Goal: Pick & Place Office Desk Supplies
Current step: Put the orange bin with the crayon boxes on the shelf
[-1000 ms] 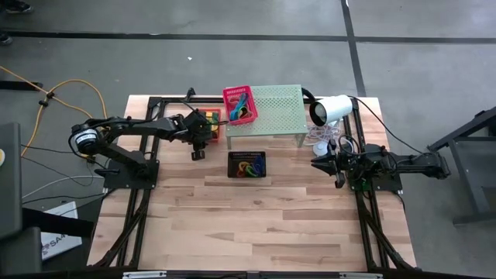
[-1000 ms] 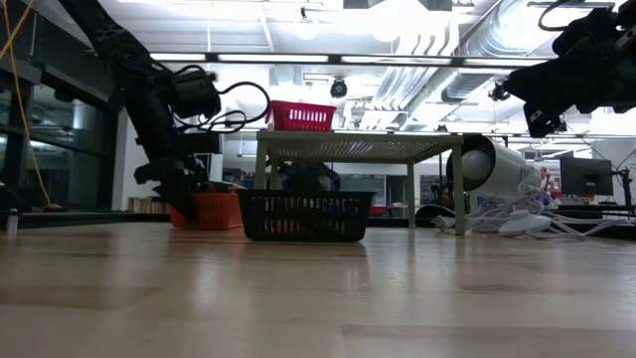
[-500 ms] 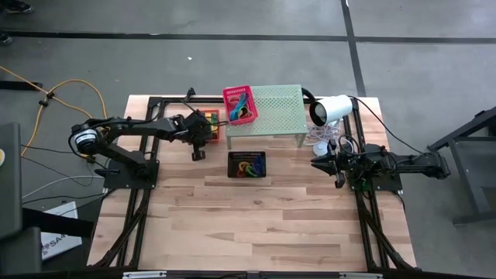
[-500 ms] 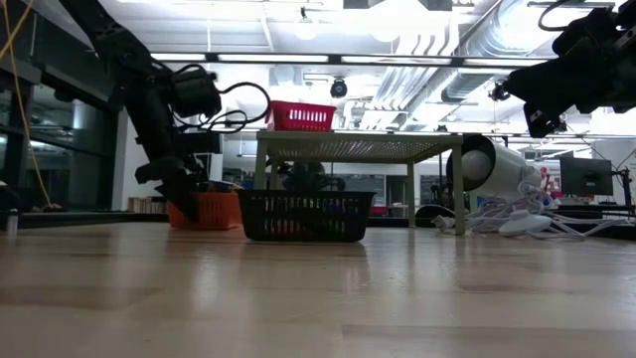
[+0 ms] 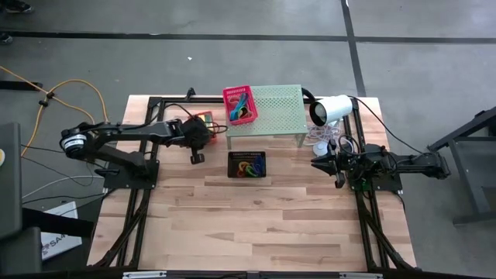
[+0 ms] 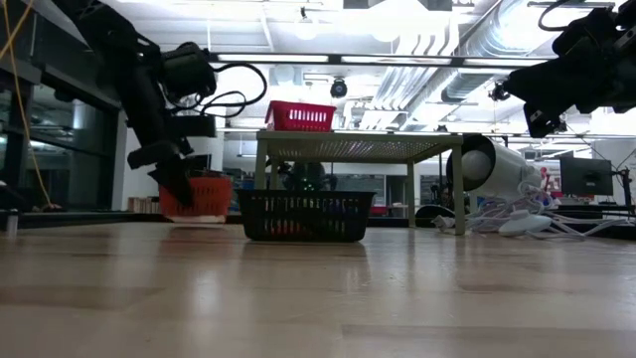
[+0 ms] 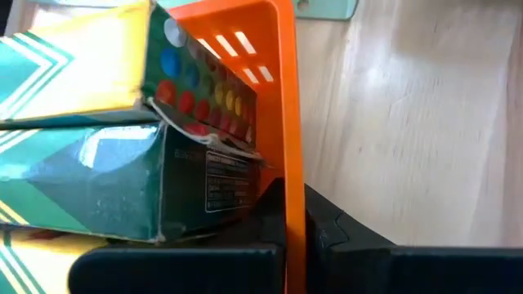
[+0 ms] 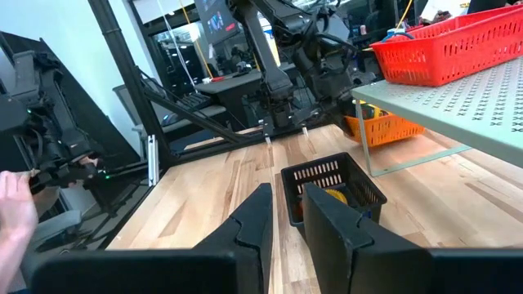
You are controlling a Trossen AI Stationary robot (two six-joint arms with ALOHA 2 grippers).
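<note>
Left gripper [image 7: 286,233] clamped on the wall of the orange basket [image 6: 197,197], lifting it beside the pale-green shelf [image 5: 267,108]
The basket, holding yellow-and-green boxes [image 7: 98,139], hangs tilted just off the table at the shelf's left end, its wall pinched between the left fingers. A black basket [image 5: 247,164] with coloured loops sits in front of the shelf, and a red basket [image 5: 239,105] stands on the shelf's left part. The right gripper [image 8: 282,224] waits well to the shelf's right, fingers slightly apart and holding nothing. A one-wall grip probably lets the load sag, so the lift likely wants to be slow and level, rising clear of the shelf edge before travelling, with no sudden wrist turns that could spill the boxes
</note>
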